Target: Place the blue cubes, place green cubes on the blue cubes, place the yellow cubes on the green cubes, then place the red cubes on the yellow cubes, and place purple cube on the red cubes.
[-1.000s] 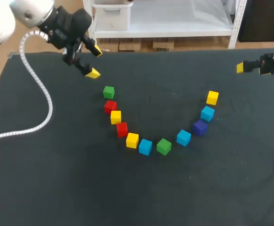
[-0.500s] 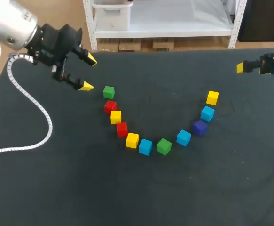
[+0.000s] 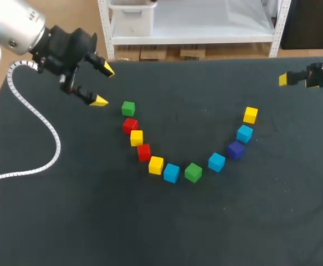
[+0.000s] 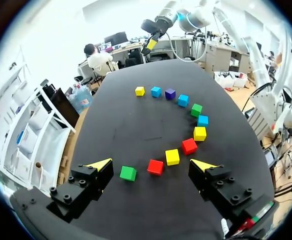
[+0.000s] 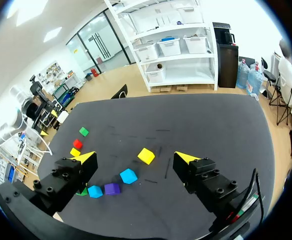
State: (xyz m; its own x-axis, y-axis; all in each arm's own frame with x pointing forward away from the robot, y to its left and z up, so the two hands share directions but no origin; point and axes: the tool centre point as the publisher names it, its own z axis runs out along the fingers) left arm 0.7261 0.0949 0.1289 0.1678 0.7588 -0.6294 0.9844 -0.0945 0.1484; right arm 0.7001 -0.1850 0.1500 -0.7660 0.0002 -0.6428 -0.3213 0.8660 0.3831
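The head view takes in eleven small, flat-faced cubes lying singly in a curved row on the matte black table [image 3: 67, 221], none stacked. The left gripper [image 3: 103, 85] hangs with its fingers spread wide, holding nothing. Its wrist view shows the end green cube [image 4: 127, 173] and a red cube [image 4: 155, 167] near and just ahead of it, with the row curving away to the far yellow cube. The right gripper [image 5: 135, 157] is largely cut off at the head view's edge, with one yellow tip showing. Its own camera shows its fingers wide and empty, with the end yellow cube [image 5: 146, 155] ahead. Another green cube seems half hidden behind one finger there. A ribbed white cable [image 3: 58, 145] lies on the table beside the left arm.
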